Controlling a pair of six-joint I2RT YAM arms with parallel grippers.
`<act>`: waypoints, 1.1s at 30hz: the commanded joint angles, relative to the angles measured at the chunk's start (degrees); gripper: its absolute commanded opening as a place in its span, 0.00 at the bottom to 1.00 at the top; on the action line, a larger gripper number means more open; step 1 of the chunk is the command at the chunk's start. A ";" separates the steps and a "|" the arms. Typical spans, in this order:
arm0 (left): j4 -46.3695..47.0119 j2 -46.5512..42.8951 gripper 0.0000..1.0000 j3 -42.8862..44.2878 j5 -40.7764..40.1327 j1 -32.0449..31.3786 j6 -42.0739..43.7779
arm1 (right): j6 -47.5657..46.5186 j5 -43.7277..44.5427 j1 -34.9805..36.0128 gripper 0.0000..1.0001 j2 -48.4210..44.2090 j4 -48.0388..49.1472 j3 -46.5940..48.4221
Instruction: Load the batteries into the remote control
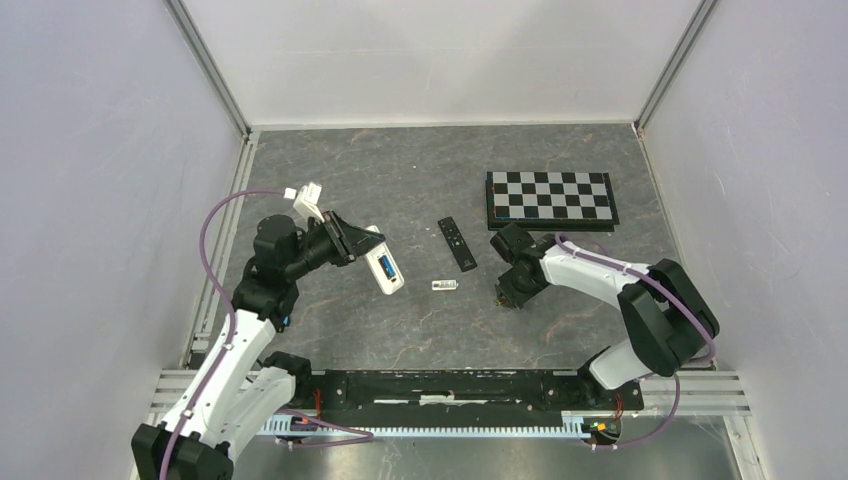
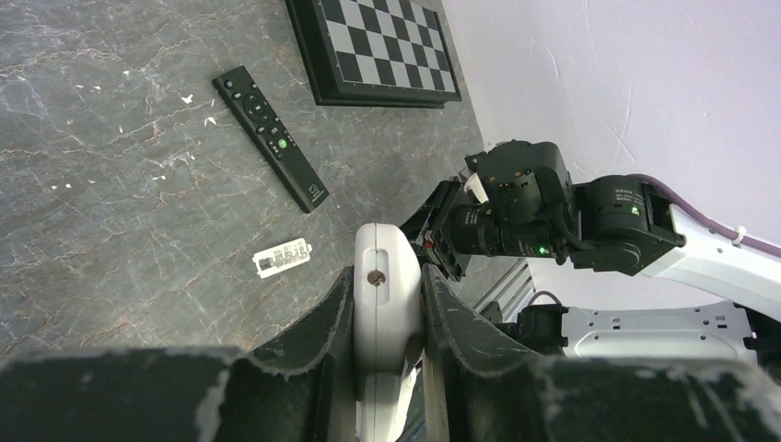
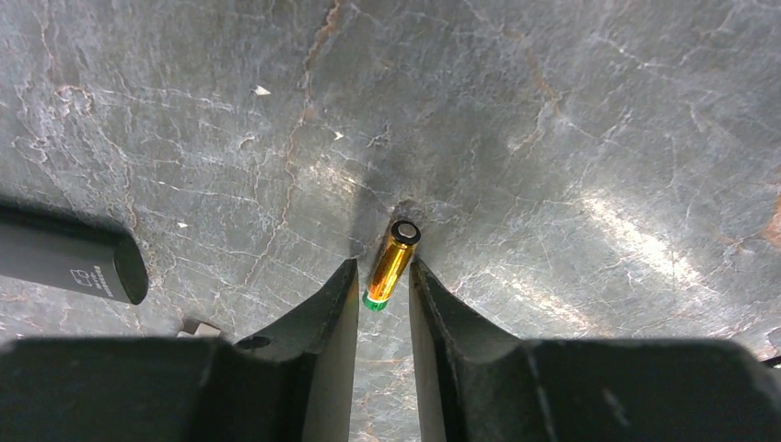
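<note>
My left gripper (image 1: 348,240) is shut on a white remote control (image 1: 386,270) and holds it above the table. A blue battery (image 1: 383,266) sits in the remote's open compartment. In the left wrist view the remote's end (image 2: 388,295) is squeezed between the two jaws of that gripper (image 2: 389,287). My right gripper (image 1: 508,291) is low over the table. In the right wrist view it (image 3: 382,276) is narrowly open, with a brownish-gold battery (image 3: 393,262) lying between its tips, close to the right finger.
A black remote (image 1: 457,243) lies mid-table and also shows in the left wrist view (image 2: 272,138). A small white labelled piece (image 1: 445,285) lies near it. A chessboard (image 1: 550,198) is at the back right. White walls enclose the table.
</note>
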 commanded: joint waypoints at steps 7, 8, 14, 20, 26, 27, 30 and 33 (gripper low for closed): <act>-0.61 1.05 0.02 3.59 -1.92 -0.15 3.38 | -2.96 -0.13 -0.54 0.21 5.99 -0.81 -2.75; -1.12 1.21 0.02 3.92 -2.10 -0.15 3.93 | -3.30 -0.13 -0.53 0.17 6.44 -0.84 -2.52; -0.66 3.20 0.02 4.03 -0.31 -0.15 4.30 | -10.70 6.07 -0.60 0.07 5.94 -1.65 1.37; 4.33 10.44 0.02 3.70 5.84 -0.15 2.14 | -28.69 9.63 -0.79 0.00 3.46 3.20 6.13; 18.49 19.05 0.02 1.58 11.55 -0.73 -3.76 | -45.77 3.74 -0.28 0.00 -0.22 10.36 7.33; 20.94 20.45 0.02 1.35 12.27 -1.06 -4.40 | -47.82 2.58 0.22 0.00 -1.02 11.54 7.77; 22.80 23.88 0.02 1.57 11.38 -1.38 -3.59 | -53.11 1.13 3.31 0.00 -3.50 14.71 10.15; 22.59 25.84 0.02 1.74 10.19 -1.38 -1.84 | -57.43 -0.25 6.65 0.00 -5.61 17.96 12.97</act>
